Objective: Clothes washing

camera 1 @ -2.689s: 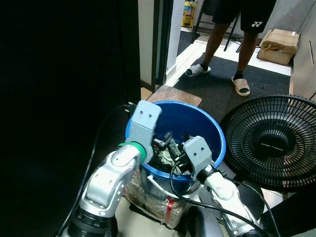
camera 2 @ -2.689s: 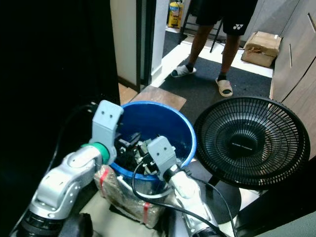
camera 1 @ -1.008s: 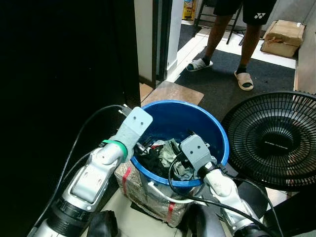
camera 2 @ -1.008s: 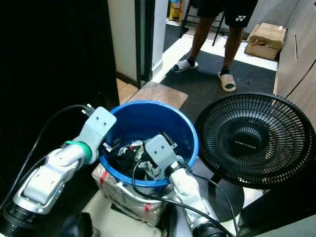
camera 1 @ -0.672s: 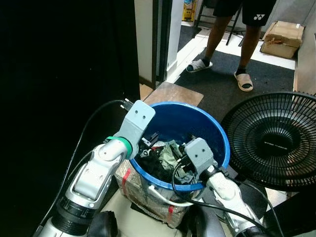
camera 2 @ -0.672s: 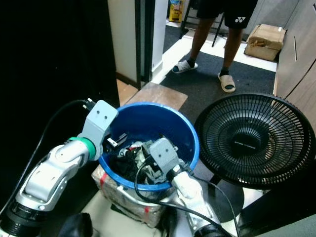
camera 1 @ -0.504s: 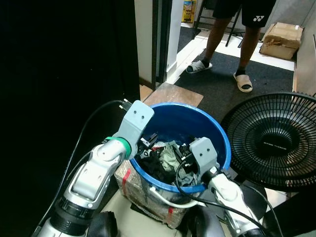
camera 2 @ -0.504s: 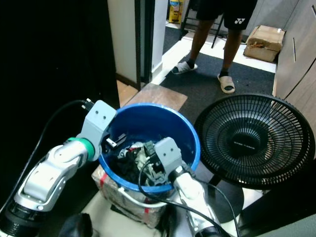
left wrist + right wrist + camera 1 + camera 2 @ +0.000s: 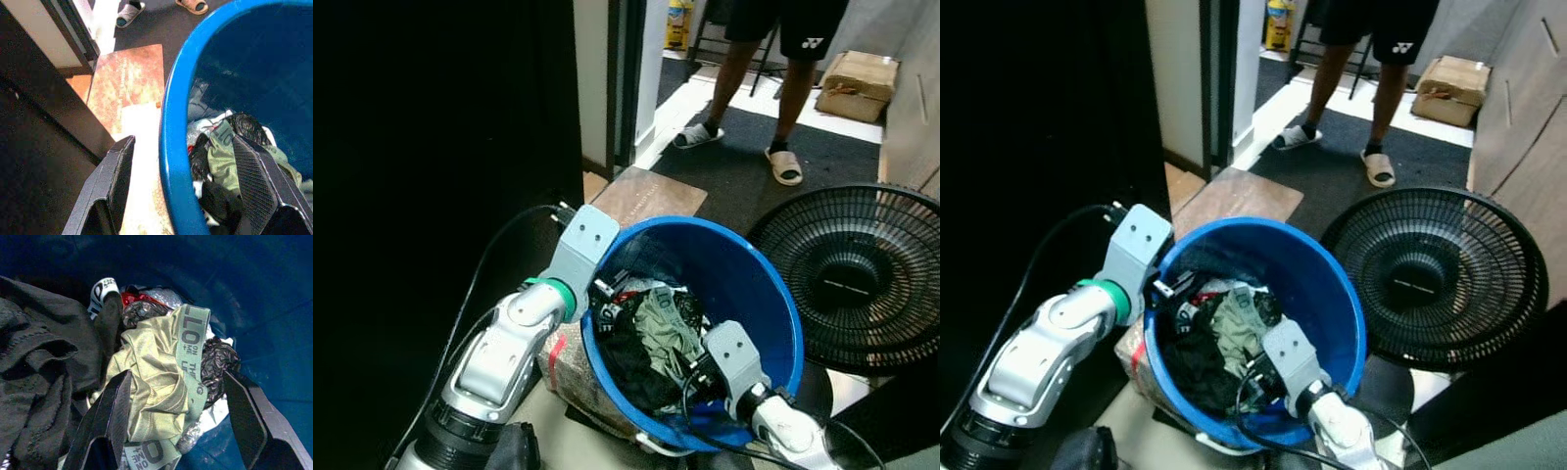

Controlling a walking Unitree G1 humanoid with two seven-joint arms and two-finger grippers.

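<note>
Both spread: left end effector [image 9: 186, 196] straddles round blue plastic bucket [image 9: 773, 304]; right end effector [image 9: 171, 431] over crumpled clothes [image 9: 156, 377].

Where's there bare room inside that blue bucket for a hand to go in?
Free: the far half of the blue bucket, bare wall beyond the olive garment. Crowded: the near-left side, piled with black clothes, where the left gripper straddles the rim and the right gripper hovers over the pile.
</note>
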